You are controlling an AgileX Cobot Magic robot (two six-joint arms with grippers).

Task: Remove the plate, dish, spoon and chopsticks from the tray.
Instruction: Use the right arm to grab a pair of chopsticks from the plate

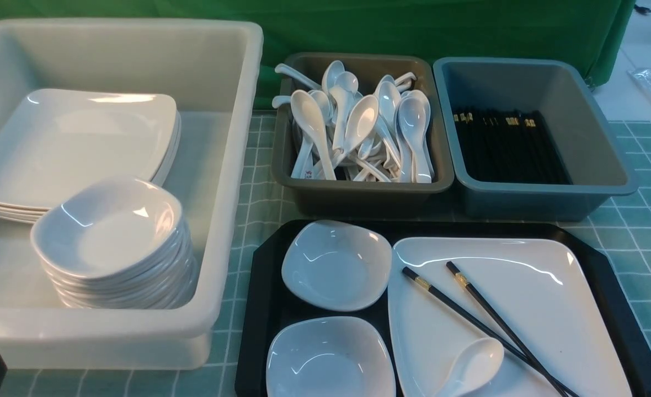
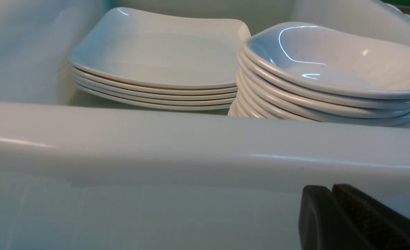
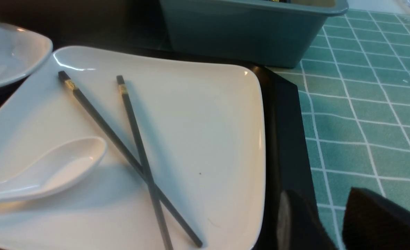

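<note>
The black tray (image 1: 251, 331) lies at the near middle-right of the table. On its right half rests the large white plate (image 1: 546, 298) (image 3: 205, 132). The black chopsticks (image 1: 425, 283) (image 3: 146, 172) lie crossed on the plate, and the white spoon (image 1: 471, 366) (image 3: 52, 170) sits beside them. Two small dishes (image 1: 336, 264) (image 1: 328, 358) occupy the tray's left half. My right gripper (image 3: 325, 194) is open and empty beside the tray's right rim (image 3: 285, 139), and out of the front view. My left gripper (image 2: 331, 189) is shut and empty, in front of the white tub's near wall.
A large white tub (image 1: 231, 165) on the left holds a stack of plates (image 1: 77, 143) and a stack of small dishes (image 1: 110, 231). Behind the tray stand a brown-grey tub (image 1: 358, 193) of spoons and a blue-grey tub (image 1: 535, 198) of chopsticks. A green checked cloth (image 1: 640, 237) covers the table.
</note>
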